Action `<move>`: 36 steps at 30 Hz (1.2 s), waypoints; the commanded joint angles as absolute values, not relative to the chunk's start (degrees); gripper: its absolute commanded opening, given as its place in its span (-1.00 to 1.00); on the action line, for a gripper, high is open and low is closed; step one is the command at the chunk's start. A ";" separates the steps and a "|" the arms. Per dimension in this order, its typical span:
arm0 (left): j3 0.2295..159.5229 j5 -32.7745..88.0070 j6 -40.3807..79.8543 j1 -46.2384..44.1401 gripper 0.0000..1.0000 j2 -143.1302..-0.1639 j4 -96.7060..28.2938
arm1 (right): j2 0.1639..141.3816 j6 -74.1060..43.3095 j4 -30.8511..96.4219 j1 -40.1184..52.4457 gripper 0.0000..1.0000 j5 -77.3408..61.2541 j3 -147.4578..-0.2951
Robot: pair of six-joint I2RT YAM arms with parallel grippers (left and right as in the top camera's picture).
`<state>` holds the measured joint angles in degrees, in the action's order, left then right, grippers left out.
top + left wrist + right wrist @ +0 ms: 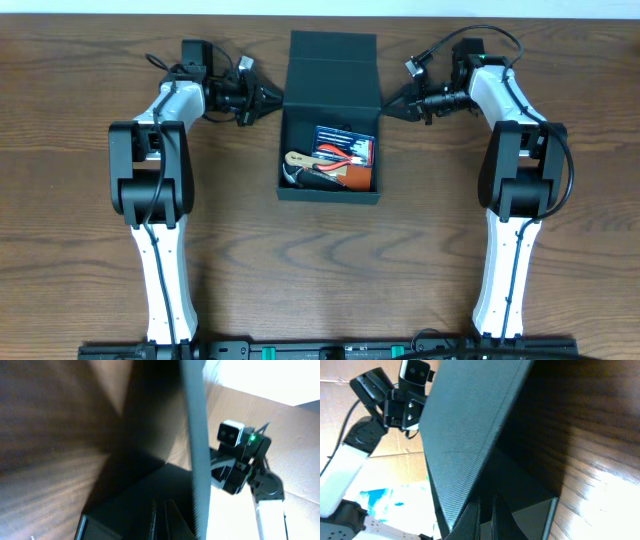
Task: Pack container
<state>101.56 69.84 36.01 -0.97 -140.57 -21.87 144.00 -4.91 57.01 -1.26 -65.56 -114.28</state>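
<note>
A: Start with the biggest. What's on the list?

B: One wooden table point(80, 250), brown grain. Two white-and-black arms, one at each side, both reaching in towards the middle.

A: And the container?

B: One dark box point(328, 196), roughly square, at the centre of the table towards the far edge, between the two arms. It is open. Its lid point(331, 48) is hinged at the far side and raised. It looks rigid, matte and flat-walled. My guess is it's light when empty and heavier now, with tools inside.

A: What are the contents?

B: One blue-and-red bit case point(345, 140), one pair of red-handled pliers point(335, 152) and one wooden-handled piece point(296, 158). There's something orange under them that I can't identify.

A: What about the tools on the arms?

B: The left tool point(272, 97) has its fingers drawn together, tip at the box's left far corner by the hinge. The right tool point(390, 106) has its fingers together as well, at the matching right corner. I can't tell whether either actually touches the box.

A: Any handling advice?

B: The walls are stiff, so they'll take a push or a pinch. The matte finish should grip fairly well. I'd judge the lid's free edge, or its two side edges taken evenly, the place to hold. Pushing on one side only could skew the hinge or slide the whole box.
</note>
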 commanded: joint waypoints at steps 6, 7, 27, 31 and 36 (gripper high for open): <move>102.26 71.11 26.72 -1.39 -0.89 -139.61 -31.73 | 144.38 0.78 61.19 -0.36 -0.98 -63.81 -114.61; 102.26 71.11 26.04 -1.39 -0.89 -139.59 -32.75 | 144.38 1.21 61.69 -0.36 -0.97 -63.79 -114.61; 102.26 63.79 20.23 -1.43 -0.89 -137.25 -36.49 | 144.38 -2.07 54.11 -0.67 -0.98 -62.50 -114.61; 102.26 65.73 20.91 -1.43 -0.89 -137.25 -33.74 | 144.38 -2.09 49.08 -0.67 -0.98 -70.08 -114.61; 102.26 67.55 25.21 -1.43 -0.89 -137.25 -28.12 | 144.38 -2.11 44.86 -0.67 -0.98 -76.36 -114.61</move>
